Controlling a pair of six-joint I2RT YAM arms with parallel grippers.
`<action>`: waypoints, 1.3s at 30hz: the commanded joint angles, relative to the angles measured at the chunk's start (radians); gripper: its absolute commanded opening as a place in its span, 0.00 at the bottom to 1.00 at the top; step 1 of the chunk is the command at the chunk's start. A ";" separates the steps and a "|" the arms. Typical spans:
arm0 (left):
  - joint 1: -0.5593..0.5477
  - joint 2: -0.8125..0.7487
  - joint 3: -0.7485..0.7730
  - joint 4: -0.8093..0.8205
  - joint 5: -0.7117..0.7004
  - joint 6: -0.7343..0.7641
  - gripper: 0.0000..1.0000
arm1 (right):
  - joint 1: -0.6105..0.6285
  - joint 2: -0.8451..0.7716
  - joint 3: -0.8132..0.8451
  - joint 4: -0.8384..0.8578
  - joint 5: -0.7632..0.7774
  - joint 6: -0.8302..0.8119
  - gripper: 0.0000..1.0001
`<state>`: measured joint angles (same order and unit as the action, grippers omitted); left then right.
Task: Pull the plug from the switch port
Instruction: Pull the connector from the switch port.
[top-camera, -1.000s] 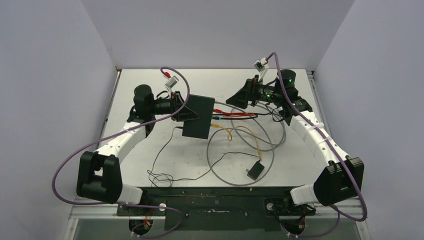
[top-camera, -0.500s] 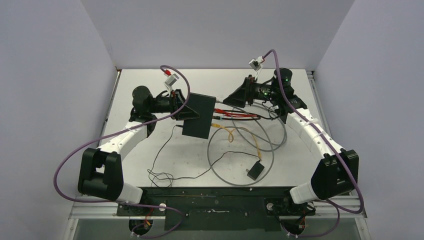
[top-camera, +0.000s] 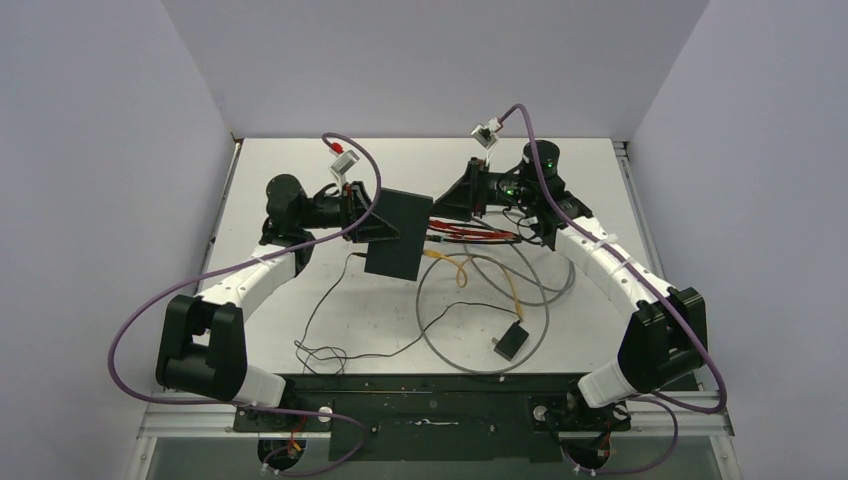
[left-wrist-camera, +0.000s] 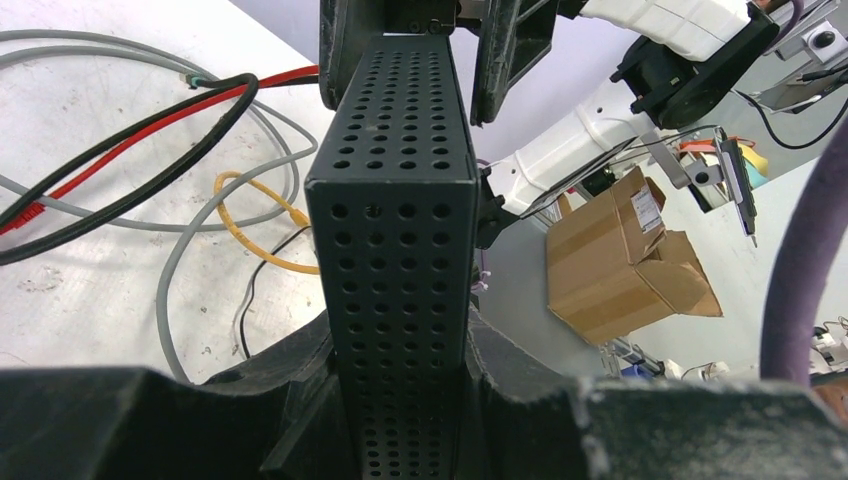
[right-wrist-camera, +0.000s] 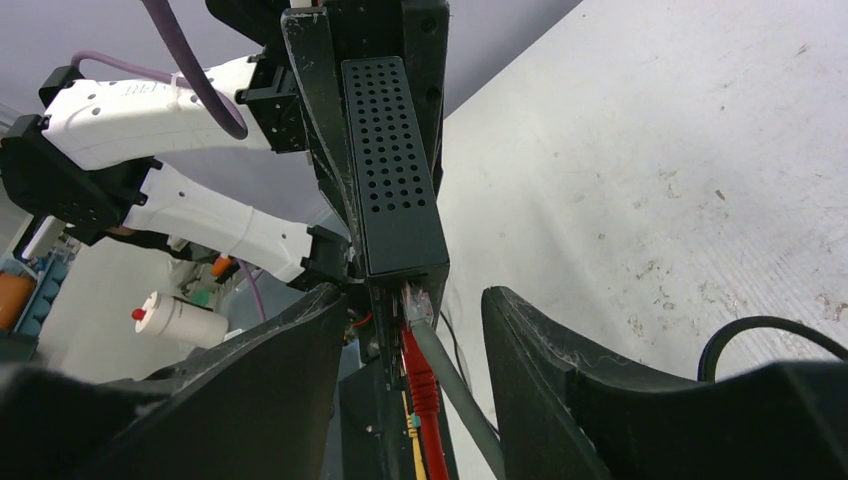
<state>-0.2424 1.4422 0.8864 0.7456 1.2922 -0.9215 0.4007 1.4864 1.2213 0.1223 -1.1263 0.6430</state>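
Observation:
The switch (top-camera: 398, 232) is a flat black perforated box, held flat off the table. My left gripper (top-camera: 372, 222) is shut on its near end (left-wrist-camera: 395, 230), a finger pressed to each broad face. Several cables leave the port edge: a grey plug (right-wrist-camera: 418, 305) sits in the end port, with a red plug (right-wrist-camera: 420, 370) right beside it. My right gripper (right-wrist-camera: 413, 320) straddles that port edge. Its fingers (right-wrist-camera: 560, 380) stand apart on either side of the plugs, with a gap showing on both sides.
Red (top-camera: 470, 230), yellow (top-camera: 450, 262) and black cables trail from the switch across the table. A grey cable loop (top-camera: 480, 365) lies in front. A small black adapter block (top-camera: 511, 340) with a thin black cord rests near the front. The cell's walls stand on three sides.
My right arm has swung left to the switch's port edge, and its jaws have narrowed around the plugs. The left arm and the switch have barely moved.

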 joint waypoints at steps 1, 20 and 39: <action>-0.003 -0.011 0.027 0.098 -0.019 -0.004 0.00 | -0.002 -0.021 0.017 0.073 -0.001 0.005 0.51; 0.003 0.003 0.040 0.035 -0.020 0.026 0.00 | -0.022 -0.054 0.007 -0.004 -0.001 -0.034 0.48; 0.002 0.022 0.043 0.061 -0.014 -0.019 0.00 | -0.019 -0.032 -0.009 0.071 -0.025 0.020 0.27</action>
<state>-0.2428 1.4769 0.8860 0.7097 1.2961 -0.9245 0.3782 1.4803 1.2121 0.1093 -1.1080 0.6456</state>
